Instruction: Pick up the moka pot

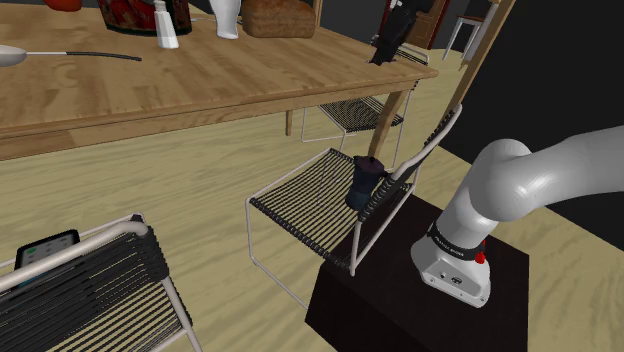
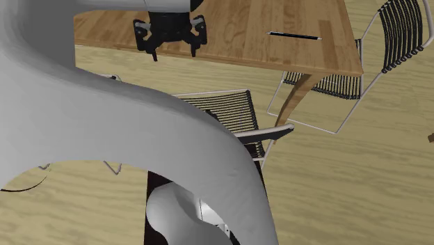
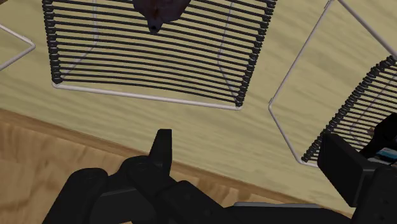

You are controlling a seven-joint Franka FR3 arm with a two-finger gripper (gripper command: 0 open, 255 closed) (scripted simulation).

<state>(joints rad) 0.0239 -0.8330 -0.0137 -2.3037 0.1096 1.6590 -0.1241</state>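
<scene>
Standing on the black-corded seat of a white-framed chair [image 1: 310, 205], the dark blue moka pot [image 1: 366, 183] is sitting toward the seat's 3 o'clock side in the shoulder view, close to the backrest. In the wrist view the pot is showing on that same seat, well apart from the gripper [image 3: 248, 137]. The two black fingers [image 3: 162, 149] are standing wide apart and gripping nothing.

In the second exterior view the gripper is hanging over the near edge of the wooden counter [image 2: 278, 56], at about 12 o'clock from the chair, its fingers spread. A black pen [image 2: 293, 34] is lying on the counter at the gripper's 3 o'clock. The white arm [image 2: 104, 139] is sweeping across the foreground.

In the shoulder view the counter is lying at the pot's 10 o'clock. It is carrying a jar of red contents [image 1: 135, 12], a white bottle [image 1: 166, 28], a white vase [image 1: 227, 18] and a spoon [image 1: 15, 55]. The dark stand [image 1: 400, 300] is sitting at the pot's 5 o'clock, just beside the chair frame. A second corded chair [image 1: 100, 290] is standing at the pot's 8 o'clock, with a phone [image 1: 48, 248] lying on it.
</scene>
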